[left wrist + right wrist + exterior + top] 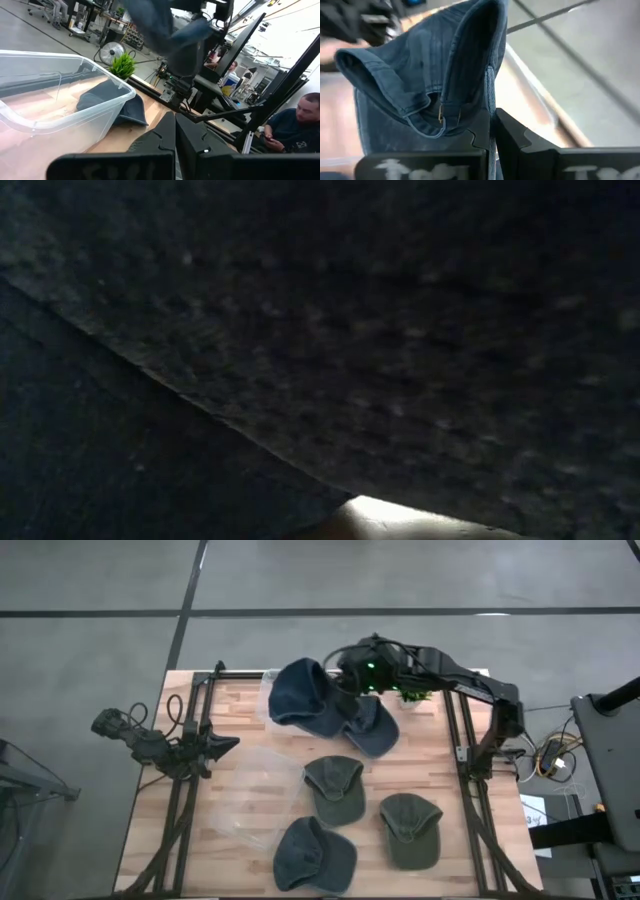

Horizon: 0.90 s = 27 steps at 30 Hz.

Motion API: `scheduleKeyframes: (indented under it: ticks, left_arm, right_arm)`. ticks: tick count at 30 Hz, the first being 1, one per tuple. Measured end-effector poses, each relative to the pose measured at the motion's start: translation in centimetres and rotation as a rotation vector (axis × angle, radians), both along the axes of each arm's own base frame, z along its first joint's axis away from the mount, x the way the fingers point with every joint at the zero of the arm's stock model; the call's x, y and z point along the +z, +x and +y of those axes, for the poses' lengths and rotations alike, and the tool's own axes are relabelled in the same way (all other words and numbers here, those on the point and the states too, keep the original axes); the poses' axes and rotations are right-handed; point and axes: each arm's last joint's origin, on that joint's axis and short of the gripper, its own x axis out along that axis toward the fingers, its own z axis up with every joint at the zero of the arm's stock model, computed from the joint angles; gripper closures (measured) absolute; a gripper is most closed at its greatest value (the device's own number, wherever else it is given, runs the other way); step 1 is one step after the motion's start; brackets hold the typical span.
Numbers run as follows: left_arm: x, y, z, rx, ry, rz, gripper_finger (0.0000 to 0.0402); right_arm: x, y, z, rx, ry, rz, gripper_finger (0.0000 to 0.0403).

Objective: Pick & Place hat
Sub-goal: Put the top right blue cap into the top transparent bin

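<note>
A blue denim hat (303,695) (420,75) is in my right gripper (347,680) (492,132), above the far middle of the table; in the left wrist view it shows as a blurred blue shape (165,25) in the air. A second blue hat (372,728) (117,105) lies on the table under it, beside the clear bin (255,790) (50,100). My left gripper (225,745) (175,137) waits shut over the table's left side, touching nothing. Dark cloth (320,330) fills the low view. My right gripper pinches the blue denim hat between its two fingers by its rim (490,100), beside the back strap and its buckle (442,117). The crown is folded and stands out beyond the fingers. The hat is lifted clear of the table.
Two green hats (335,788) (410,828) and a third blue hat (315,855) lie on the near half of the table. A small green plant (415,695) (122,62) stands at the far right. People (300,120) sit in the room beyond the table.
</note>
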Motion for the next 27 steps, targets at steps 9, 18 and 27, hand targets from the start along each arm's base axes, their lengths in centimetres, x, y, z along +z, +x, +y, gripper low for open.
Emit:
scheduleKeyframes:
  ticks: [9,18,27]
  left_arm:
    - [0.0,0.0,0.0,0.000,0.000,0.000,0.0399]
    - [0.0,0.0,0.0,0.000,0.000,0.000,0.0399]
    - [0.0,0.0,0.0,0.000,0.000,0.000,0.0399]
  right_arm:
    - [0.2,3.7,-1.1,0.121,-0.340,0.154,0.0392]
    - [0.3,5.5,-1.4,0.147,-0.569,0.223,0.0392]
    - [0.3,5.7,-1.7,0.145,-0.568,0.213,0.0392]
